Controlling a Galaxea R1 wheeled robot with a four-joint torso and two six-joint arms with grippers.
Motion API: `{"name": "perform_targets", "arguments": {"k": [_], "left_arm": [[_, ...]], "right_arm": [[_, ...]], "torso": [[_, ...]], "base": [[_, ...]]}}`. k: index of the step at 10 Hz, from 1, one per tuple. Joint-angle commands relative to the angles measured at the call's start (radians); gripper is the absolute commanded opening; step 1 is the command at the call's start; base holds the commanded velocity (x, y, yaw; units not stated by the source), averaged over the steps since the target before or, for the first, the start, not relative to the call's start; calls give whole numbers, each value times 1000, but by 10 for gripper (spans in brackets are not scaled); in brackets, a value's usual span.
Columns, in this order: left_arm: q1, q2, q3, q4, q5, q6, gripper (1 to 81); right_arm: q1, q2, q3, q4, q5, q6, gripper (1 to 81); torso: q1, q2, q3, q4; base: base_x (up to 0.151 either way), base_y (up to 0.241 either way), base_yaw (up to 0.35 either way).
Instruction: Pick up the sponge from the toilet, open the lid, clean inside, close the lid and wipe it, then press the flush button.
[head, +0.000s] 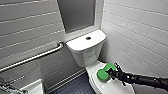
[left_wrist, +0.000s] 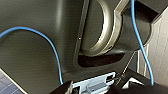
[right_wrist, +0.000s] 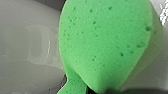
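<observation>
The white toilet (head: 86, 53) stands in the tiled corner, with its lid (head: 113, 87) down over the bowl. The bright green sponge (head: 105, 72) lies pressed on the lid. My right gripper (head: 110, 72) comes in from the right and is shut on the sponge's narrow middle. In the right wrist view the sponge (right_wrist: 105, 45) looms large against the white ceramic, pinched in at its middle. The flush button (head: 88, 38) sits on the flat tank cover. My left gripper (left_wrist: 96, 87) is open and close to the robot's own dark body, holding nothing.
A steel grab bar (head: 37, 57) runs along the left wall. A white sink (head: 33, 88) with a chrome tap (head: 7, 87) is at the lower left. The tiled right wall stands close beside the toilet. Dark floor (head: 75, 86) lies between sink and bowl.
</observation>
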Motion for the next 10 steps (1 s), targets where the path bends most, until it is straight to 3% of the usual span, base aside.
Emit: {"name": "perform_targets", "arguments": {"k": [1, 5, 6, 8, 10], "left_arm": [[43, -8, 15, -4, 71, -1, 811], [50, 8, -11, -4, 71, -1, 811], [50, 16, -18, -4, 71, -1, 811], [51, 18, -19, -4, 71, -1, 811], [51, 19, -19, 0, 71, -1, 811]], "right_arm": [[141, 24, -95, 19, -174, -8, 10], [82, 114, -417, 16, -429, -8, 10], [60, 96, -398, 19, -430, -7, 10], [-13, 19, -265, 2, -284, -8, 10], [-62, -50, -222, 5, -279, -7, 10]], "torso": [[0, 0, 0, 0], [0, 0, 0, 0], [0, 0, 0, 0], [0, 0, 0, 0], [0, 0, 0, 0]], "base": [[0, 0, 0], [0, 0, 0], [0, 0, 0], [0, 0, 0], [0, 0, 0]]}}
